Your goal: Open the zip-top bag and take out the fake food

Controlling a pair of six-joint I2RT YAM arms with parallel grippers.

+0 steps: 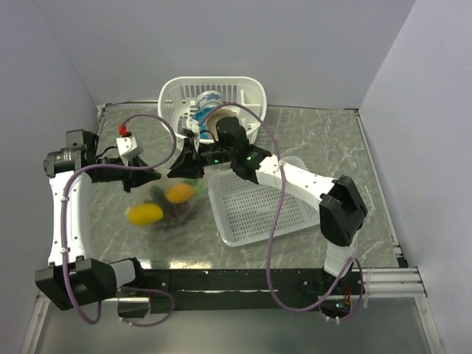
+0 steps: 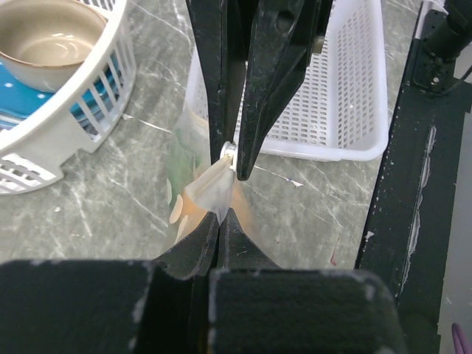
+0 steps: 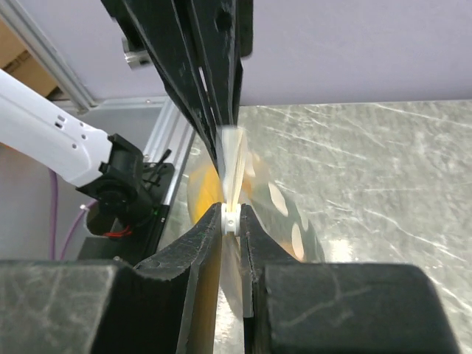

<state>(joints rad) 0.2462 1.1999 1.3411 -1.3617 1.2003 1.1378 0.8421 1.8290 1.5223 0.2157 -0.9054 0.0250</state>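
**Item 1, left claw** [image 1: 153, 177]: fully closed, pinching the whitish zip strip [image 2: 212, 190] of the zip-top bag [image 1: 166, 208].

**Item 2, zip-top bag:** held by its mouth edge over the surface [image 1: 324, 140], left of centre.
- Its long axis runs from the pinched strip toward the arm bases, with the mouth pointing away from them.
- Whether it hangs clear of the surface cannot be told.
- The fake food is inside, including a yellow fruit [image 1: 144, 214] and an orange fruit [image 1: 179, 193].

**Item 3, right claw** [image 1: 178, 169]: nearly closed, clamping the same strip just beside the left claw. The opposed grips probably serve to pull the seal apart.

**Item 4, flat mesh basket** [image 1: 258, 210]: lies to the right of the bag.
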